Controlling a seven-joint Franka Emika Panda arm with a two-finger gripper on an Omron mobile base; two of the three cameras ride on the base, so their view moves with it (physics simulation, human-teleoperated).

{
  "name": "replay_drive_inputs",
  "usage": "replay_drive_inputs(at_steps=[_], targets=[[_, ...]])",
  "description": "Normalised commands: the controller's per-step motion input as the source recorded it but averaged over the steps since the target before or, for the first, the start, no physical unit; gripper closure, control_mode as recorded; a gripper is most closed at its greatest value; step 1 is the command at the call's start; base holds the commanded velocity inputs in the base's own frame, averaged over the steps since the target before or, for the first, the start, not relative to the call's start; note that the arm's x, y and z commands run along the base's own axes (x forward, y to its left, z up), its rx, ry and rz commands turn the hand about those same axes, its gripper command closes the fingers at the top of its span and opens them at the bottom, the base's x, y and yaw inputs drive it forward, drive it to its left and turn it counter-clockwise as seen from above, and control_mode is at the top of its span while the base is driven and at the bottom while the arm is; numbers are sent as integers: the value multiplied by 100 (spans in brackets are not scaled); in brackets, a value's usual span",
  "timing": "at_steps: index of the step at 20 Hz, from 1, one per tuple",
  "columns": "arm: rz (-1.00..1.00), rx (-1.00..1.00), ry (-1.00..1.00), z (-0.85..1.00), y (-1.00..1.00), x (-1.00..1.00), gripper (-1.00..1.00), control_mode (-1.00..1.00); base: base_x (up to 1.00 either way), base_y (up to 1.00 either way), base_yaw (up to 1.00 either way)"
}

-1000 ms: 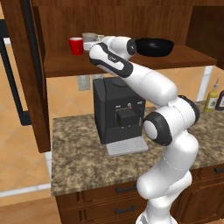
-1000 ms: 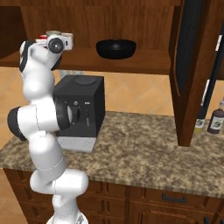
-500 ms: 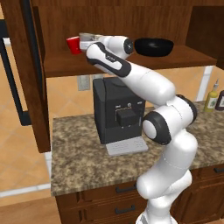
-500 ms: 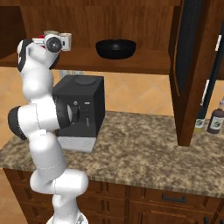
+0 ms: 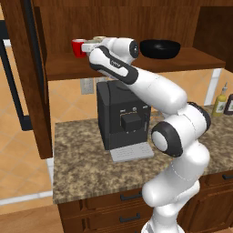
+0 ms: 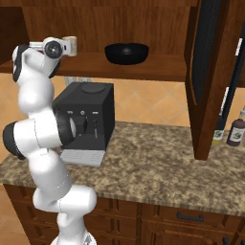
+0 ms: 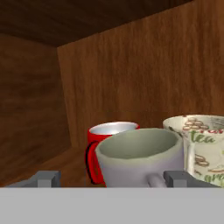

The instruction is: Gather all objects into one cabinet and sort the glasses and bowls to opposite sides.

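Grey mug upright on the cabinet floor, nearest the camera in the hand view, handle toward the viewer; sits just beyond the two finger tips, off to the right, with the right tip in front of its wall by the handle; gripper spread, holding nothing. Red cup just behind and to the mug's left in the hand view, partly hidden by it; cream mug with printed lettering just beside the grey mug on the other side, touching or nearly so, cannot tell which. All three cups bunched at one end of the cabinet, near its side wall; red cup at the far left in the left base view, with the hand right against the group. Black bowl on the same board, well apart toward the other end; also seen in the right base view. Cabinet door swung open. Below: black coffee machine on the granite counter; bottles at the counter's far end.
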Motion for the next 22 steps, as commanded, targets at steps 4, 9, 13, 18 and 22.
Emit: replay_drive_inputs(at_steps=[4,9,13,18,22], targets=[[0,0,-6,19,0,-81,-100,-100,0,0,0],[0,0,-3,21,0,-89,-100,-100,0,0,0],[0,3,-1,15,-16,-83,-100,-100,0,0,0],[0,6,-1,11,-27,-93,-100,-100,0,0,0],[0,1,-4,3,-8,-100,-100,-100,0,0,0]])
